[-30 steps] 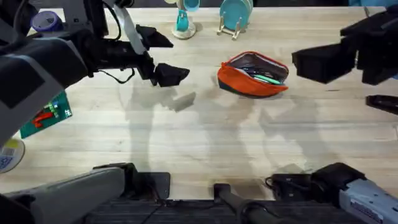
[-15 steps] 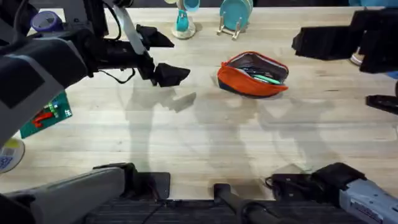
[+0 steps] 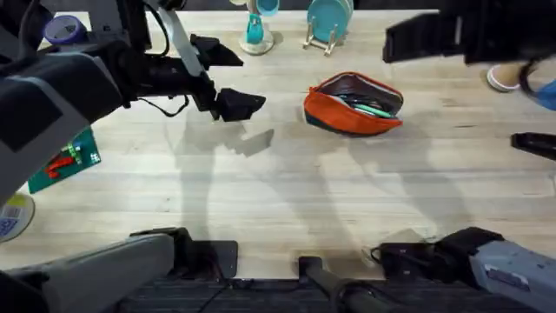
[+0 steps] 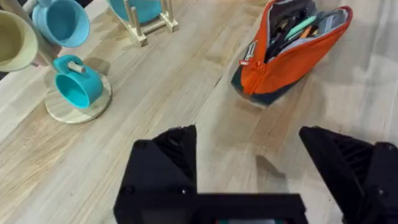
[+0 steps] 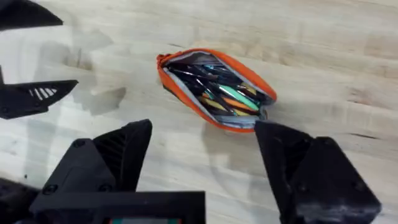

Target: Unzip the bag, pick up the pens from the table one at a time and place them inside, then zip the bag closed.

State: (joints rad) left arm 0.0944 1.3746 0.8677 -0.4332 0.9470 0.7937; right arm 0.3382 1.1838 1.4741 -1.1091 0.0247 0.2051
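The orange bag [image 3: 351,118] lies unzipped on the table [image 3: 287,191], right of centre, its dark lining showing. Several pens [image 3: 376,109] lie inside it, a light green one [image 5: 239,96] on top. In the right wrist view the bag [image 5: 246,66] sits just beyond my right gripper [image 5: 204,132], which hangs open and empty high above it. My left gripper [image 3: 233,78] hovers open and empty to the left of the bag, apart from it. The left wrist view shows the bag [image 4: 280,65] ahead of the left gripper [image 4: 247,137].
A teal mug stand [image 3: 256,35] and a teal round stand [image 3: 328,22] are at the far edge behind the bag. A green card [image 3: 65,161] and a tape roll [image 3: 12,217] lie at the left edge. A black object [image 3: 532,142] lies at the right edge.
My right arm has swung from the right edge toward the far side and leftward, staying high to the bag's far right. The left arm and bag have not moved.
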